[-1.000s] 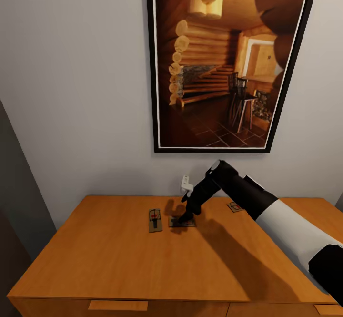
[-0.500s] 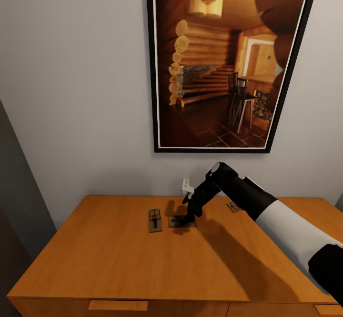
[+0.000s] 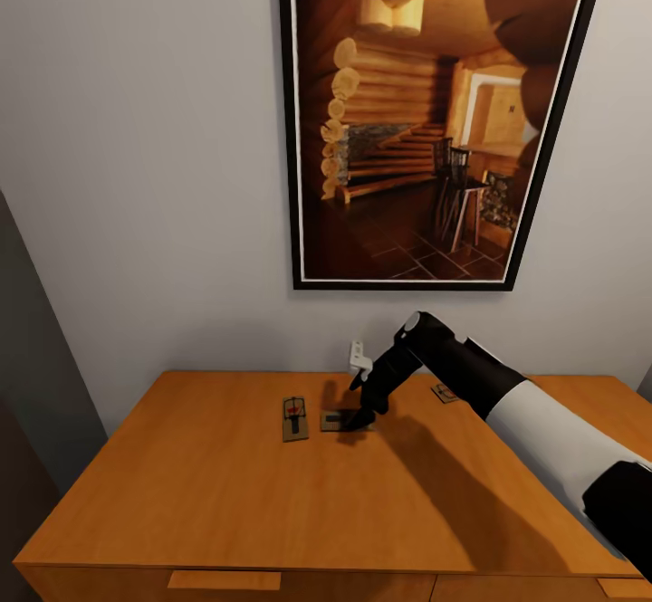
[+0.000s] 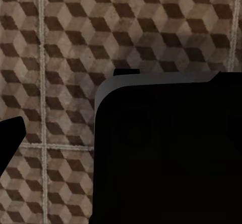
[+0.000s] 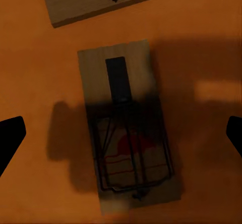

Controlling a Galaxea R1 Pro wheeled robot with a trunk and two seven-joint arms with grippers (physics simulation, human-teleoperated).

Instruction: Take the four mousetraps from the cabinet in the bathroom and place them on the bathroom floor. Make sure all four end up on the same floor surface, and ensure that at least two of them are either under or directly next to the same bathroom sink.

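- Right gripper sits just above the cabinet top, near the back wall. Jaws spread wide, nothing between them. In the right wrist view both fingertips sit at the frame edges, well clear of the trap.
- Middle mousetrap lies flat on the cabinet top directly under that gripper, partly in its shadow. The wrist view shows the wooden board, dark wire frame and red mark.
- Left mousetrap lies flat just beside it, not touching; its edge also shows in the wrist view.
- Third mousetrap lies further right on the top, close to the wall, partly hidden behind the right arm.
- Left gripper: its wrist view shows bathroom floor tiles and a dark robot body part; one dark fingertip at the frame edge. Can't tell if it's spread or closed.
- Framed log-cabin picture hangs on the wall above the cabinet.
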